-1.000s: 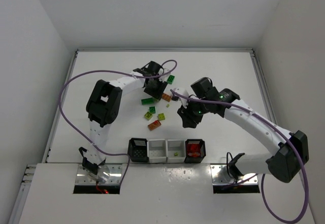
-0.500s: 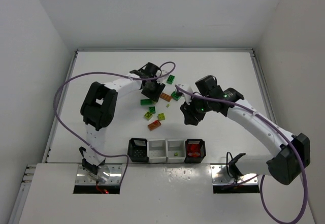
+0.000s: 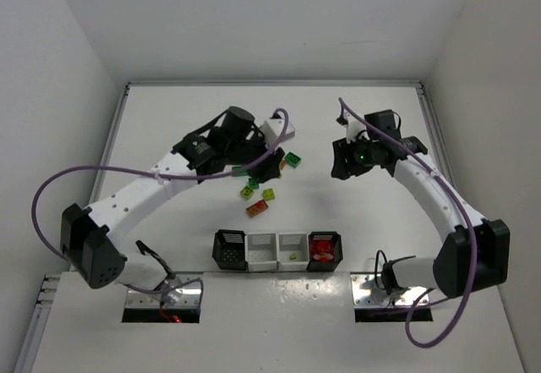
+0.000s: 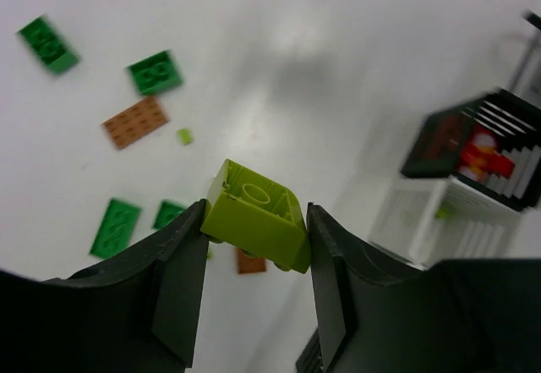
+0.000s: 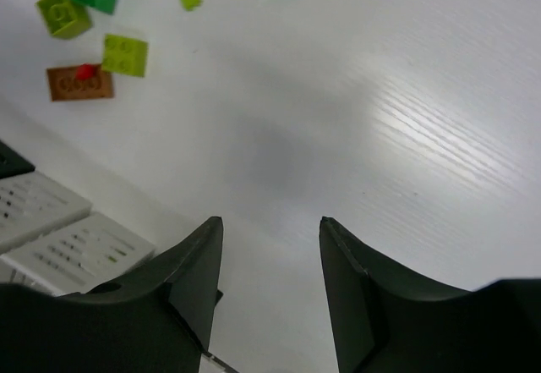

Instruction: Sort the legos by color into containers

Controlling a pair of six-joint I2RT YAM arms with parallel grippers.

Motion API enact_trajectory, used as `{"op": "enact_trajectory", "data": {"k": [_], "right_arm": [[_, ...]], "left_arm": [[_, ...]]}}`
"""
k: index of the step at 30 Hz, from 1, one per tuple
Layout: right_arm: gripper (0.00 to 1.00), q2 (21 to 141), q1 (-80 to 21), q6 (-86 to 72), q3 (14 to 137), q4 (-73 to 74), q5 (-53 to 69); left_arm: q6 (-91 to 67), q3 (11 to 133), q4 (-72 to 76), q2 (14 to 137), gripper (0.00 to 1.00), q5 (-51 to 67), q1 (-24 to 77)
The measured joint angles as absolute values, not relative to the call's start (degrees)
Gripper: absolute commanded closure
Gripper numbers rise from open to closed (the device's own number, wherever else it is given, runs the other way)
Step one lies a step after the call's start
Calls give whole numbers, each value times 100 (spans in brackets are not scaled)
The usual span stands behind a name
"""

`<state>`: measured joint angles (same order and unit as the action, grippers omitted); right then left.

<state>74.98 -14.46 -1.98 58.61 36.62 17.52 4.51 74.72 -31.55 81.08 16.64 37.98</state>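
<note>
My top camera sits high above and behind my arm bases and looks steeply down, far enough to take in the whole tabletop (image 3: pixel 313 111). Each wrist camera sits just behind its tool and looks along the fingers from well above the surface. The one on my left tool (image 4: pixel 255 221) faces toward the containers (image 4: pixel 439 221), the one on my right tool (image 5: pixel 270 225) looks slanted over the tabletop. All three views share the loose legos (image 3: pixel 257 209) and the containers

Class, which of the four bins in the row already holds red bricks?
The black bin at the row's right end: red shows inside it, not in the other three.
</note>
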Motion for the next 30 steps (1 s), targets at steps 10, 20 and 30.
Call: {"op": "enact_trajectory", "data": {"k": [10, 20, 30], "right_arm": [[46, 7898, -569, -462, 5859, 3653, 2154], [44, 7898, -412, -456, 5861, 3723, 2578], [44, 7898, -388, -425, 5846, 3778, 2877]], "left_arm": [[1048, 6901, -3734, 7723, 77, 2545, 5214], [1439, 6709, -3924, 7913, 77, 2233, 6689], [1476, 6709, -3754, 8326, 65, 1667, 6829]]}}
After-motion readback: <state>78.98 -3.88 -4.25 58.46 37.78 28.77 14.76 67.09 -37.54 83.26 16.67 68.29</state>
